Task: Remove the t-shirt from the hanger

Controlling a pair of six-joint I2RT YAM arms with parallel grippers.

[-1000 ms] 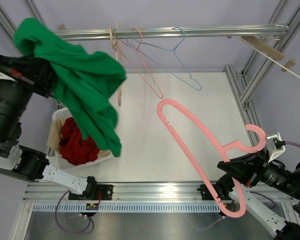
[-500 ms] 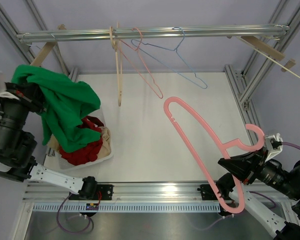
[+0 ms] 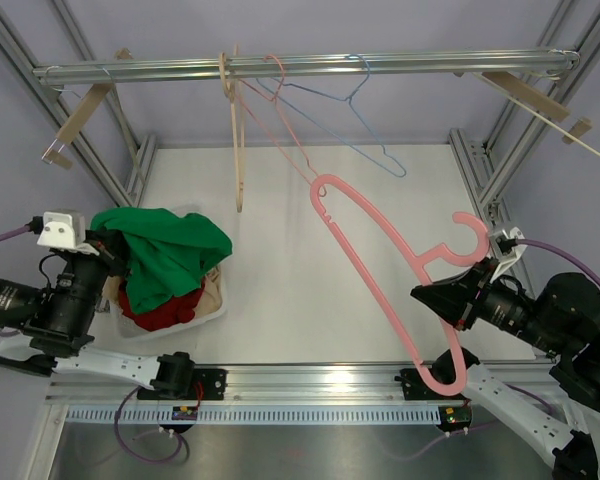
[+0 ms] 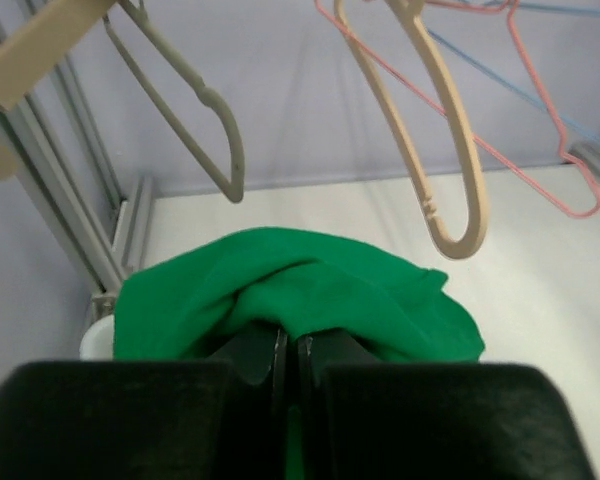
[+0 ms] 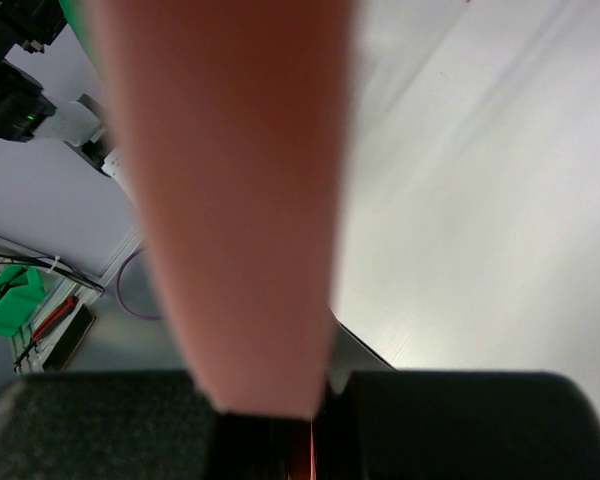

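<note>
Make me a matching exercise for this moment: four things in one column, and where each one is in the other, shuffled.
Things:
1. green t-shirt
2. thick pink hanger
3. wooden hanger
4. white basket

Places:
A. hanging from the top rail
B. bare, gripped in the right tool
C. standing on the table, at its left side
D. held up over the basket, with the left tool shut on it

Pairs: 1-D; 2-B; 3-A; 4-C

I've got open worktop (image 3: 280, 260) centre-left. The pink hanger (image 3: 365, 268) slants across the right half (held aloft), rail hangers (image 3: 238, 150) crowd the back, and a basket (image 3: 218, 308) sits front-left.
</note>
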